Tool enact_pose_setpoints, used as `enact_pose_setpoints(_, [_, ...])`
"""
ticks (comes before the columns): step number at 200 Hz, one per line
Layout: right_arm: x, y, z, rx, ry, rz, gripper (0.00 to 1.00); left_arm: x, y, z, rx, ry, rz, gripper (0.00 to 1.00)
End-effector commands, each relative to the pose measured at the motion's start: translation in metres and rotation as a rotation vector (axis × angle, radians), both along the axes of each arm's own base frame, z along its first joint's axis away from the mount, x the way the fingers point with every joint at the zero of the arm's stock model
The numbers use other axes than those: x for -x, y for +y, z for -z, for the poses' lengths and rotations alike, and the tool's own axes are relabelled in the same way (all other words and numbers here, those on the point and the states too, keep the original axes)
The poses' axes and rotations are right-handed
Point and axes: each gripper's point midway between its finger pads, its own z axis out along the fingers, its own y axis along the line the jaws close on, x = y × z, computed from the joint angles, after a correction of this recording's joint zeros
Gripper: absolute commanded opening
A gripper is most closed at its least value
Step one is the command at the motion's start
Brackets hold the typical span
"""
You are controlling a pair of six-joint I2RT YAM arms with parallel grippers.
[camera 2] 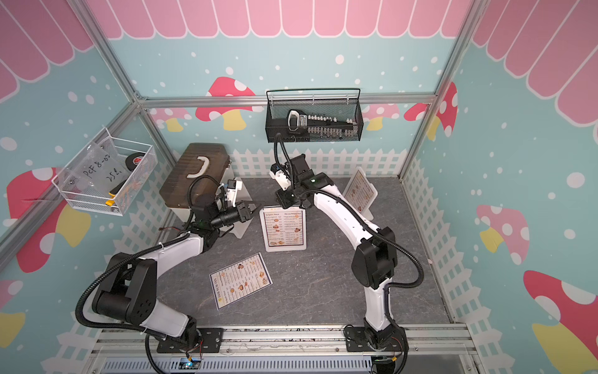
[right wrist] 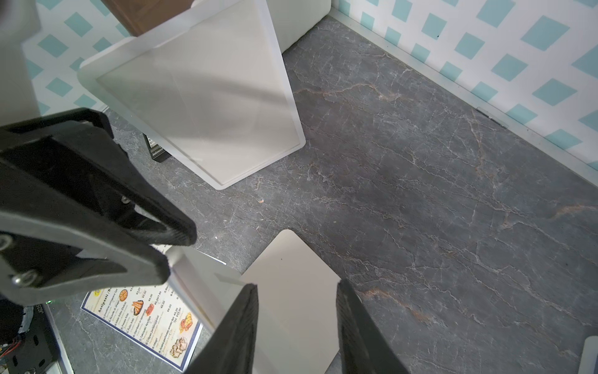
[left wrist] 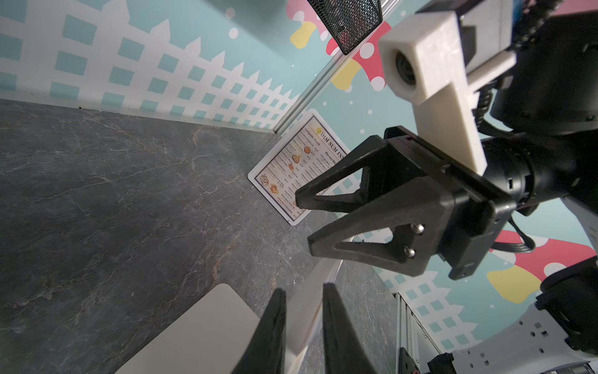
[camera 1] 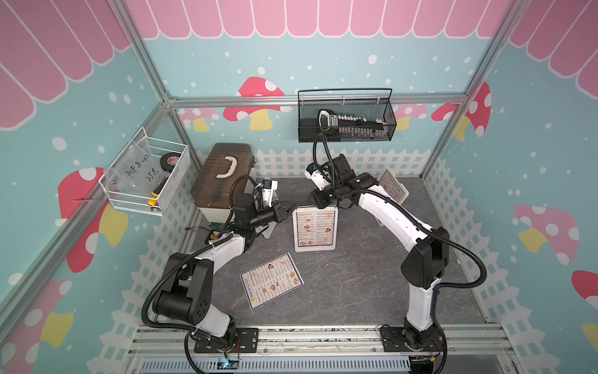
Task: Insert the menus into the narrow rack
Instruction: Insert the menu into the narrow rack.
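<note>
Menu [camera 1: 315, 228] in rack [camera 1: 314, 249], beneath right gripper [camera 1: 320, 204]

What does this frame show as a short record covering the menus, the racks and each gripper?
placed: centre menu stands in the centre rack; back right menu stands in the back right rack
not placed: flat menu lies on the table
unfilled: empty rack
left gripper: closed on the centre rack's top edge
right gripper: open, over the same rack's top
</note>
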Motion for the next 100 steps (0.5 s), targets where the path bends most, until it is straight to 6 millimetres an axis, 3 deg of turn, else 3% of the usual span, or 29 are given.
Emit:
enact_pose_setpoints(1, [0.007, 0.002, -0.022, -0.029, -0.044, -0.020, 0.42, 0.005, 0.000, -0.015, 0.016, -0.043, -0.007, 0.21])
enact_pose_setpoints(100, [0.009, -0.002, 0.000, 0.009, -0.014, -0.014, 0.42, 0.006, 0.003, -0.010, -0.027, -0.033, -0.033, 0.22])
